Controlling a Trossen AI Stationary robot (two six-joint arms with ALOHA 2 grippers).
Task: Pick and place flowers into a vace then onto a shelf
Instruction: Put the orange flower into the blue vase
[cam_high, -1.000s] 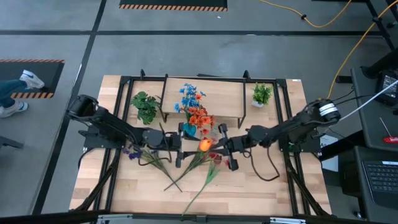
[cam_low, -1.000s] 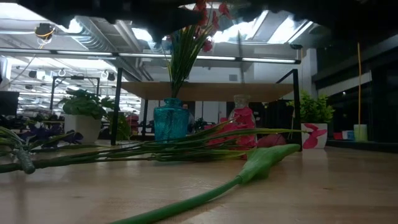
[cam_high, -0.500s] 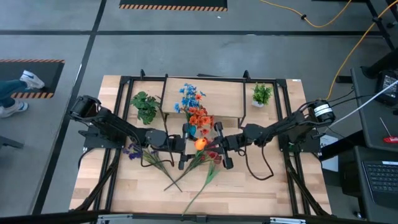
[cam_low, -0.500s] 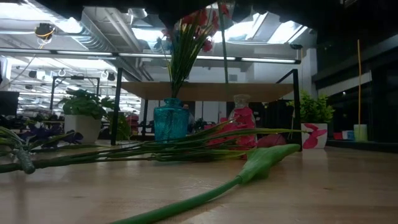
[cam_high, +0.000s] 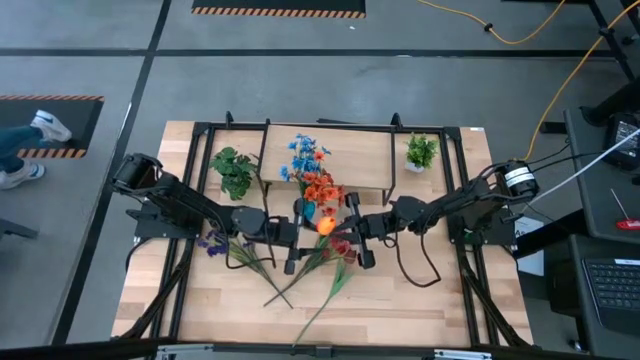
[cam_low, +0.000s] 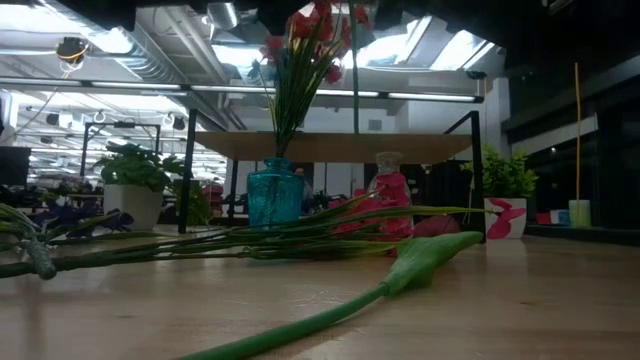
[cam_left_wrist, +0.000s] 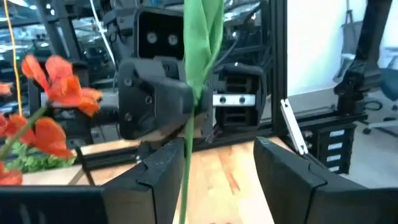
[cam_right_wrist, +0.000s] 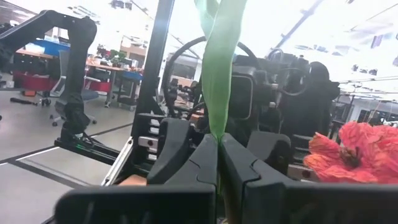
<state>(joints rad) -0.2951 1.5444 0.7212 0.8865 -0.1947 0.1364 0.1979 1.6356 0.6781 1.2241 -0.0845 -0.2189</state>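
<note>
The orange tulip (cam_high: 325, 225) stands bloom-up above the table, just near of the teal vase (cam_high: 305, 210), which holds blue and orange-red flowers (cam_high: 312, 170). The vase stands on the tabletop at the near edge of the shelf (cam_high: 360, 160). My right gripper (cam_high: 351, 229) is shut on the tulip's stem (cam_right_wrist: 217, 106). My left gripper (cam_high: 297, 232) is open on the tulip's other side. The stem (cam_left_wrist: 186, 155) runs between its fingers; whether it touches them cannot be told. More flowers (cam_high: 300, 265) lie on the table. My right gripper pinches the tulip's green stem and leaf (cam_right_wrist: 218, 134) between its two fingers (cam_right_wrist: 193, 158), coming level from the table's right with the fingers across the stem. The tulip is lifted clear and upright, and its lower stem (cam_low: 355, 70) hangs down.
Two leafy potted plants (cam_high: 232, 170) (cam_high: 421, 150) stand beside the shelf's ends. Long stems and red blooms (cam_low: 390, 215) lie across the table's middle, and purple flowers (cam_high: 212, 243) lie to the left. The shelf's black legs (cam_low: 187, 170) and the table frame enclose the work area.
My right gripper has carried the tulip toward the table's left and far edge, closer to the vase. My left gripper has barely moved, and the stem now stands between its fingers.
</note>
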